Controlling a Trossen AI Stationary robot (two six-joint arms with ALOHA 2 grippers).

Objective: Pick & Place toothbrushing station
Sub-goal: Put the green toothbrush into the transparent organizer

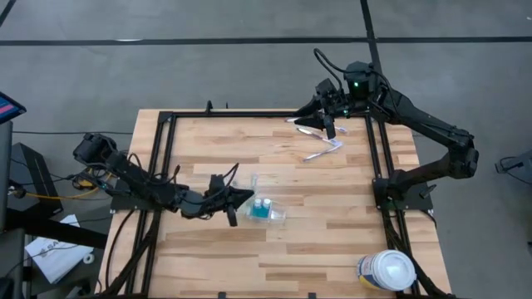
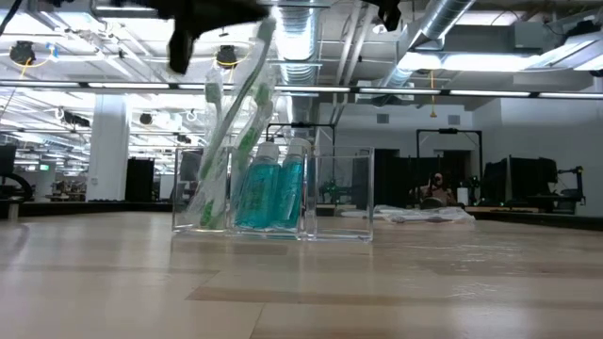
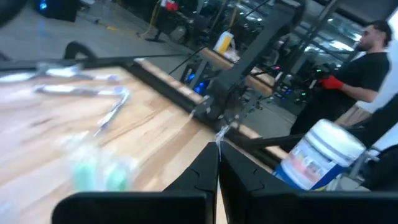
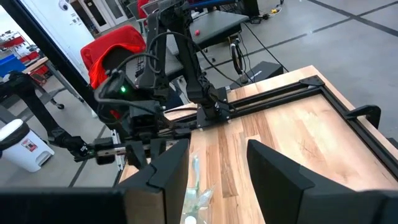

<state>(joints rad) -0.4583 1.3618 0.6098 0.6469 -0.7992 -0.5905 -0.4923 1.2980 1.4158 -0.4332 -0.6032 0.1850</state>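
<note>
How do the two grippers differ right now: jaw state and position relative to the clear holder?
The left gripper is shut, fingers pressed together; the right gripper stands open with a clear gap. The left gripper sits right beside the toothbrushing station at mid-table; the right gripper is at the far edge, over loose wrapped toothbrushes, well away from the station. Shared: both are dark two-finger grippers, and neither visibly holds anything.

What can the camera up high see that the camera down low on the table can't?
Only the high view shows the white-lidded tub at the table's near right corner, the loose wrapped toothbrushes near the right gripper, and both whole arms, with the shut left gripper beside the holder. Only the low view shows the room behind, with ceiling pipes. Both show the clear toothbrushing station holding blue bottles.
</note>
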